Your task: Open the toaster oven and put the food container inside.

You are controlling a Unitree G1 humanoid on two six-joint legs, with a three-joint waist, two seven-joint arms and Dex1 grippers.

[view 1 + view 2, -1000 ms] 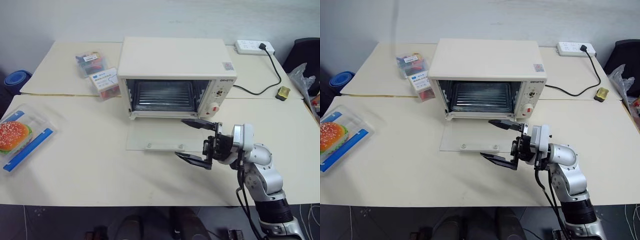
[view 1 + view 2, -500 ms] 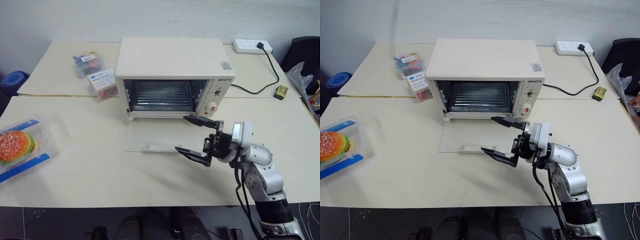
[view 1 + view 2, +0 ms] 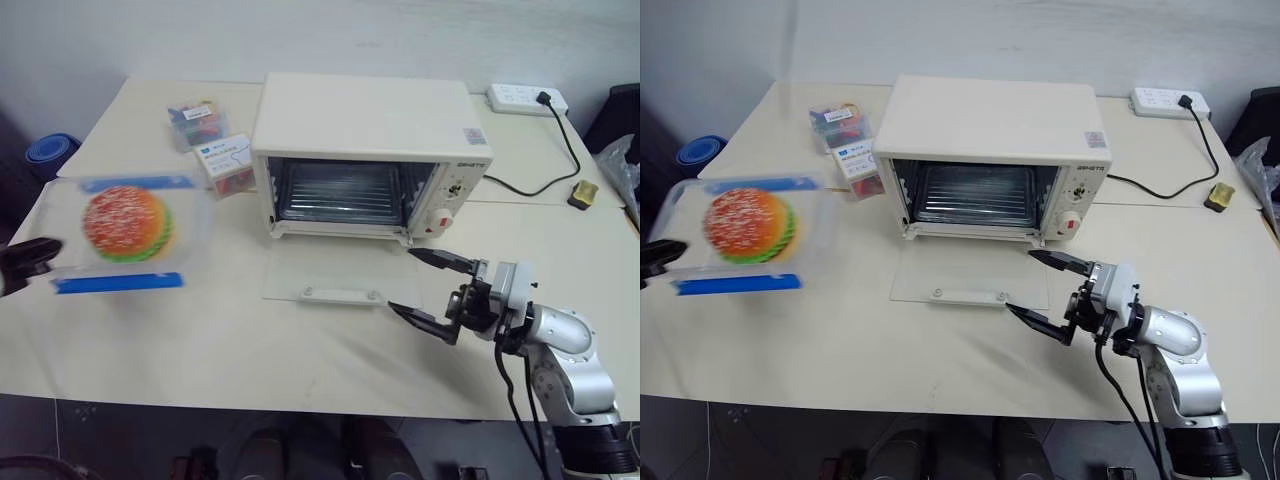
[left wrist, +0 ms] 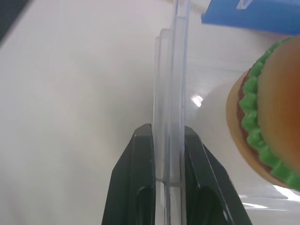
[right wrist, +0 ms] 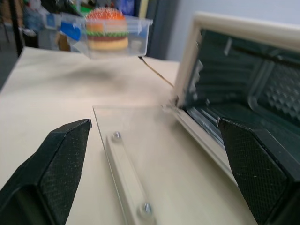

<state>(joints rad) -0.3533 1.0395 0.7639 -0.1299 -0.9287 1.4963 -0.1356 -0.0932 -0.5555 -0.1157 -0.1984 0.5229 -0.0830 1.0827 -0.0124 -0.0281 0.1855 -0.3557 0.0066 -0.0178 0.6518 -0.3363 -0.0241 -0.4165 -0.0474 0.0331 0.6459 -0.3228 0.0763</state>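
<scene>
Since a second ago your container [image 3: 125, 232] has left the table [image 3: 230, 330]: it was lying flat at the far left edge, and now it hangs in the air, roughly level with the burger upright inside. Your left gripper [image 4: 166, 180] pinches its clear rim edge-on, one black finger on each side of the plastic, at the container's 9 o'clock side in the head views. From there the oven [image 3: 370, 150] sits at about 3 o'clock of the container, well apart, with its glass door [image 3: 335, 275] dropped flat on the table and the cavity open. Your right gripper [image 3: 432, 291] has drifted a little right; it hovers near the door's 4 o'clock corner, jaws spread wide with nothing between them. Two small boxes [image 3: 215, 150] sit at the oven's 9 o'clock.
</scene>
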